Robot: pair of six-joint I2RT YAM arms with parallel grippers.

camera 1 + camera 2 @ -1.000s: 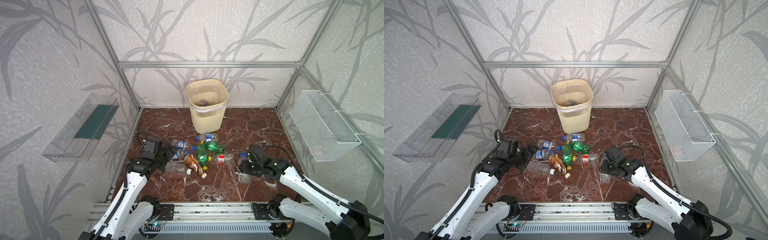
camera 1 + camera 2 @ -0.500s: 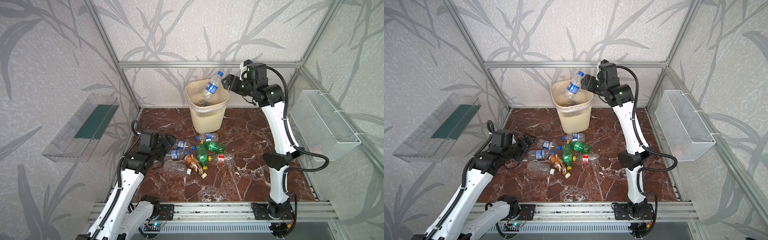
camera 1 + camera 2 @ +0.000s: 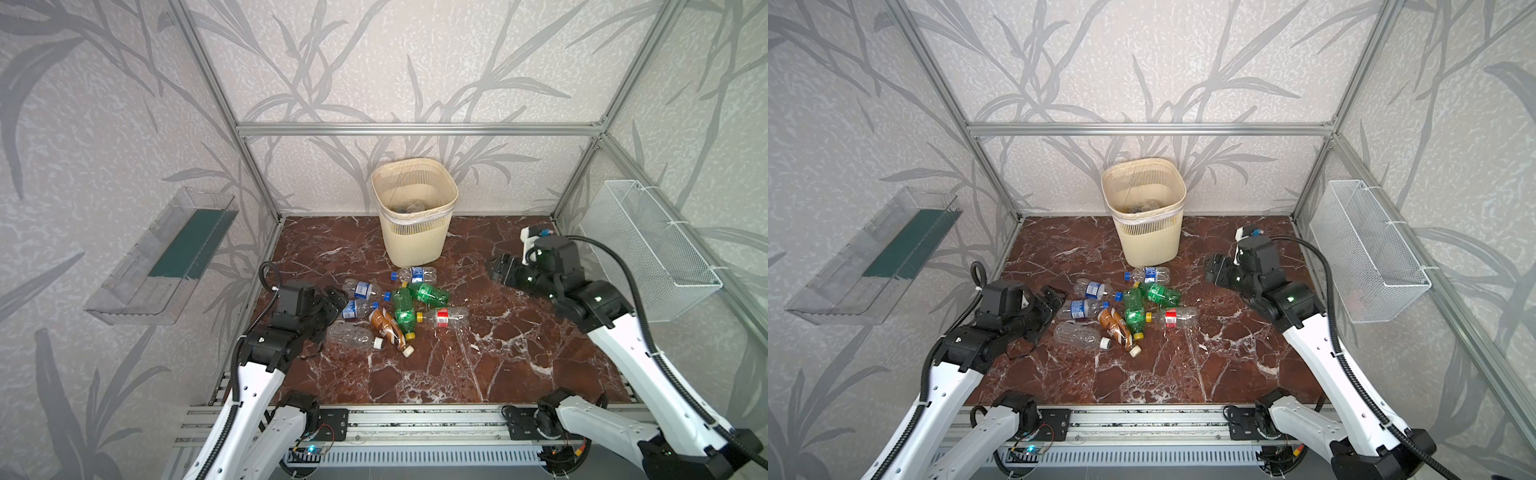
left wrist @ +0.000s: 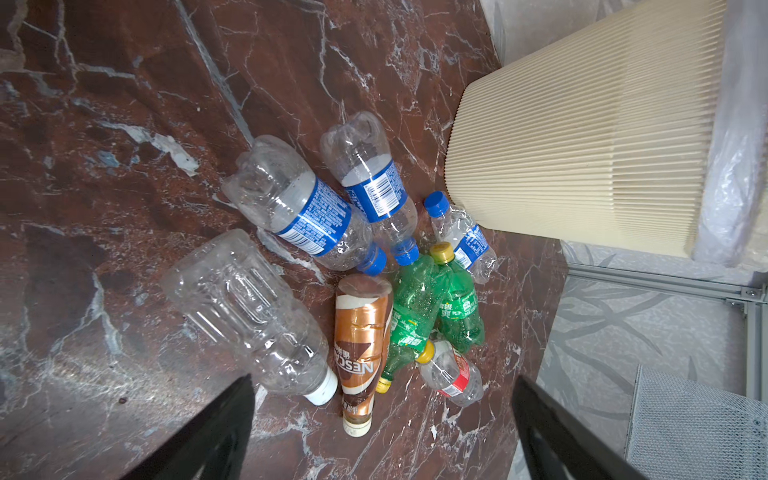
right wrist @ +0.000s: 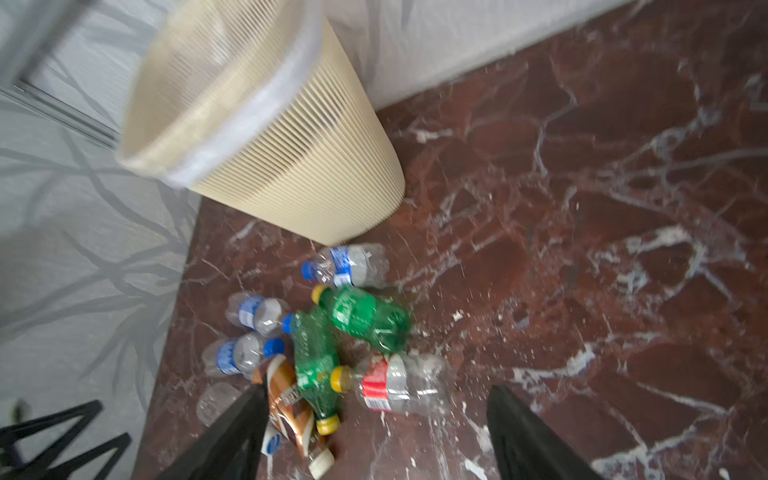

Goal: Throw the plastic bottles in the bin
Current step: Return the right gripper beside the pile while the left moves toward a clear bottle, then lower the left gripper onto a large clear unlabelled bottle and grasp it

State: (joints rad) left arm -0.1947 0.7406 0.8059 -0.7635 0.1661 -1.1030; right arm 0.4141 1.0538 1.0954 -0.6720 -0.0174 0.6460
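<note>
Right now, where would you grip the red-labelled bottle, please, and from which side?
I'd take the red-labelled bottle across its clear body past the label, from above, with the right gripper: it lies sideways at the pile's open edge, yellow cap toward the green bottles.

We're looking at grey leaf-patterned walls (image 3: pixel 415 62) framed by aluminium bars (image 3: pixel 415 129). Below, a red-brown marble worktop (image 3: pixel 519 353); a clear tray (image 3: pixel 124 291) hangs left, a white wire basket (image 3: pixel 648 249) right.

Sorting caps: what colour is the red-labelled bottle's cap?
Yellow cap, best in the left wrist view.
</note>
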